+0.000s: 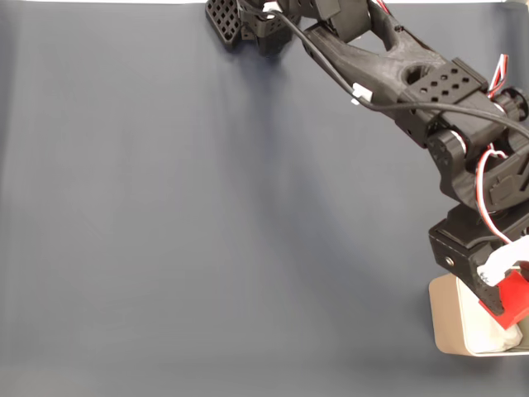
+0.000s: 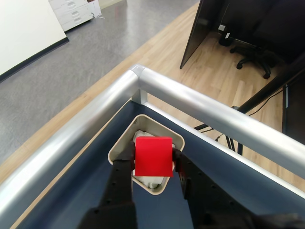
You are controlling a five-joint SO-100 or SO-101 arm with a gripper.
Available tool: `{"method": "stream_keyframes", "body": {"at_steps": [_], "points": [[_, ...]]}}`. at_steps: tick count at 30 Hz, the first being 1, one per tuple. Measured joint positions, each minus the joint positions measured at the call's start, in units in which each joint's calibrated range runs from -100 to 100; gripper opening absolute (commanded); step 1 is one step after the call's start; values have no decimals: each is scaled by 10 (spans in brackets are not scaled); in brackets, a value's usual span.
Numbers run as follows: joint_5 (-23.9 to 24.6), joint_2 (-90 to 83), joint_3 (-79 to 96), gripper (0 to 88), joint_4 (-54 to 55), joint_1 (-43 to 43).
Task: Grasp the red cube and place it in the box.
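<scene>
My gripper (image 2: pixel 152 157) is shut on the red cube (image 2: pixel 153 156), one black finger pressed against each side of it. In the wrist view the cube hangs directly above the box (image 2: pixel 116 148), a beige tin with rounded corners lined with white wrinkly paper. The fixed view puts the box (image 1: pixel 450 318) at the table's lower right corner, with the red cube (image 1: pixel 511 302) above its right part and the gripper (image 1: pixel 504 298) reaching down over it. Part of the box lies hidden under the arm and past the frame's right edge.
A dark blue-grey cloth (image 1: pixel 207 231) covers the table. A silver metal rail (image 2: pixel 200 102) runs along the table's edges just beyond the box. The arm's black links (image 1: pixel 388 66) stretch from the top centre to the right edge.
</scene>
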State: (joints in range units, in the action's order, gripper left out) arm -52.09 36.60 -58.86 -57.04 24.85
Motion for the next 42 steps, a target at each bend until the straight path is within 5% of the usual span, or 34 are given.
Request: {"method": "stream_keyframes", "body": {"at_steps": [36,39,42], "points": [[1,0,0,7,27,13],[1,0,0,59,27,13],[2,0,0,239,27,13]]}}
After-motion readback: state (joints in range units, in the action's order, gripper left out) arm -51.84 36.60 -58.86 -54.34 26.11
